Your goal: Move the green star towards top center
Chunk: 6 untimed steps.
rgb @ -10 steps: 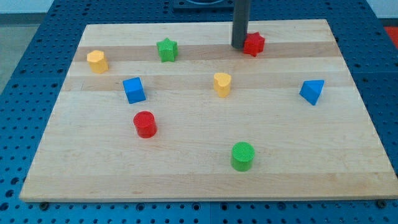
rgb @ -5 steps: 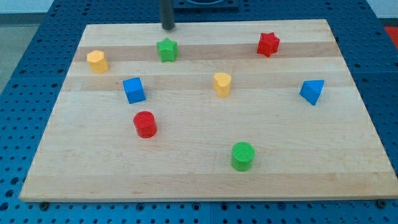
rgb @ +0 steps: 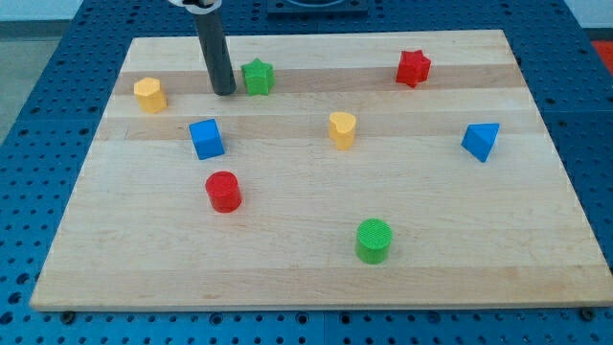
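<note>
The green star (rgb: 257, 77) sits on the wooden board (rgb: 306, 240) near the view's top, left of centre. My tip (rgb: 224, 92) stands just to the view's left of the green star, slightly lower, with a small gap between them. The dark rod rises from the tip towards the view's top edge.
A red star (rgb: 414, 68) is at the top right. A yellow block (rgb: 149, 94) is at the left, a blue cube (rgb: 206, 139) and a red cylinder (rgb: 223, 191) below my tip. A yellow block (rgb: 342, 129), blue wedge (rgb: 481, 141) and green cylinder (rgb: 374, 240) lie further right.
My tip moved from beside the red star leftward along the top edge, then down to the left side of the green star. The red star shifted slightly right. The green star has not moved.
</note>
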Motion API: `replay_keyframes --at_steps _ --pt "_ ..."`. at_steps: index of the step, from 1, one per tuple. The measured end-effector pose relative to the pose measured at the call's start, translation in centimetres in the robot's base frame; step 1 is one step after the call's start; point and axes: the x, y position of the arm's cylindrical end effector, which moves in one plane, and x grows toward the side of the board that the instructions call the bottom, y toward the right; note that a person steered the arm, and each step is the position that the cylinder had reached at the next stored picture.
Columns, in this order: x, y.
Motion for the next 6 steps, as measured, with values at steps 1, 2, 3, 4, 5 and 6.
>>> replay_keyframes --at_steps 1,2,3,4,5,6 --pt "-0.7 2.2" --pt "-1.4 4.0" --pt "-2.4 5.9" --pt "-3.8 7.8" --pt "-4.9 9.6" --pt "-6.2 11.2"
